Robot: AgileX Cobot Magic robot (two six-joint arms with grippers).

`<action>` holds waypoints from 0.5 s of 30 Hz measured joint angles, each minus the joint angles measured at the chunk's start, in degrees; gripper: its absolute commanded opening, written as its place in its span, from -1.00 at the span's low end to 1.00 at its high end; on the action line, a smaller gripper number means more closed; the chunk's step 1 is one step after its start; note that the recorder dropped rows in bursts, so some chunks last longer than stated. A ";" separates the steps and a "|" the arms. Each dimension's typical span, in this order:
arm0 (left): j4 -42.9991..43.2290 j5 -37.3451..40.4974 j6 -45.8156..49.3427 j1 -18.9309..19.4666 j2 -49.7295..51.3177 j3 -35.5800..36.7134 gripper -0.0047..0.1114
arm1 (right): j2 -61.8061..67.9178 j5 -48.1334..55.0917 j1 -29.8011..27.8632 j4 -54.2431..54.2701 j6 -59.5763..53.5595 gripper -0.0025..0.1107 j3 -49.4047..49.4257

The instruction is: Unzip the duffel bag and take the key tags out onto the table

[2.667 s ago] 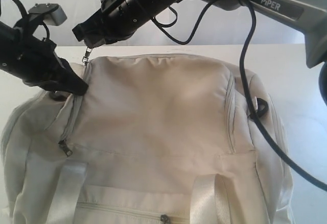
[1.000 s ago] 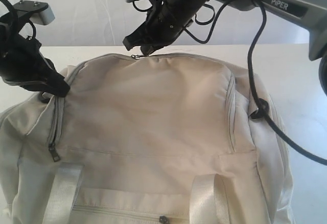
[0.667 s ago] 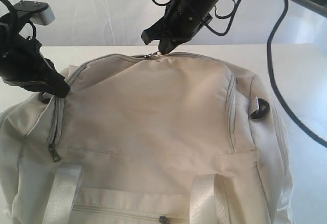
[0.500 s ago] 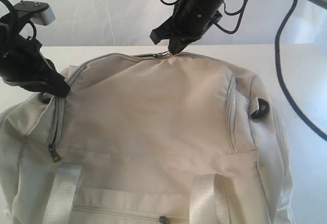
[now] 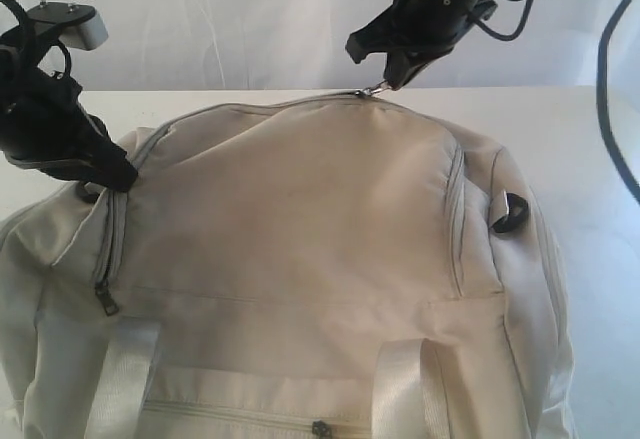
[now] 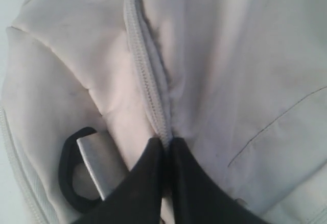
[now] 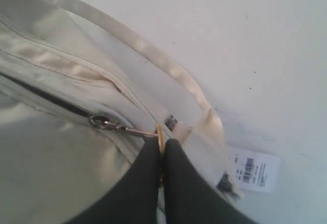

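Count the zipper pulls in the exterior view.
3 zipper pulls: one held by the right gripper, one on the duffel bag at left, one at bottom centre. Others may be hidden.

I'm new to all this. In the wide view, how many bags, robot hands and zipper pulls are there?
Duffel bag: 1
Robot hands: 2, left hand and right hand
Zipper pulls: 3, top, left side, front
Total: 6
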 measured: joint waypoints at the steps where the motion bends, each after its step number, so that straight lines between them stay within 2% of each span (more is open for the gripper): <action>1: 0.00 0.00 0.00 0.00 0.00 0.00 -0.92 | -0.29 0.51 -0.49 -0.26 0.24 -0.96 0.00; 11: -1.00 0.00 0.00 -0.13 0.00 0.00 -0.92 | -3.35 3.10 -4.71 0.48 1.51 -0.96 0.15; 15: -1.42 -0.23 0.00 -0.13 0.00 0.00 -0.92 | -5.45 3.10 -5.42 0.63 1.76 -0.96 3.17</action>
